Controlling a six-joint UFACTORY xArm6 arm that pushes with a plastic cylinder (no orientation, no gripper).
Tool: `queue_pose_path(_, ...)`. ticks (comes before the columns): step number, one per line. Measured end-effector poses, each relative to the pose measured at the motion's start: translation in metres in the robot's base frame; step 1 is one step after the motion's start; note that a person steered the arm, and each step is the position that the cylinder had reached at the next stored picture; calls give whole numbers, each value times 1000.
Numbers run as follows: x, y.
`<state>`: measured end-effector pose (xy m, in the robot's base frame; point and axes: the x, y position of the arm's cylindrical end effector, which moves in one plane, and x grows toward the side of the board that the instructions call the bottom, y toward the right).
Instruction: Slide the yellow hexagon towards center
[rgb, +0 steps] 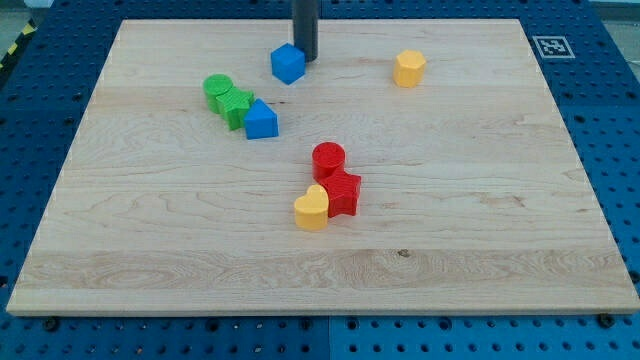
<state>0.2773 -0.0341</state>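
Observation:
The yellow hexagon (409, 68) sits near the view's top, right of the middle. My tip (305, 57) is at the view's top centre, well to the left of the hexagon. It stands just right of and behind a blue cube (288, 63), close to it or touching it.
The wooden board (500, 230) holds a green cylinder (217, 89) and a green block (236, 106) at the left, with a blue triangular block (261, 119) beside them. Near the middle lie a red cylinder (328, 158), a red star (342, 191) and a yellow heart (312, 209).

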Motion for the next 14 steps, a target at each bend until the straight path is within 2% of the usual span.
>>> queue_pose_path(1, 7, -29)
queue_pose_path(3, 40, -46)
queue_pose_path(4, -5, -51)
queue_pose_path(5, -26, -38)
queue_pose_path(7, -28, -38)
queue_pose_path(8, -30, -17)
queue_pose_path(9, -44, 44)
queue_pose_path(10, -36, 119)
queue_pose_path(14, 85, 199)
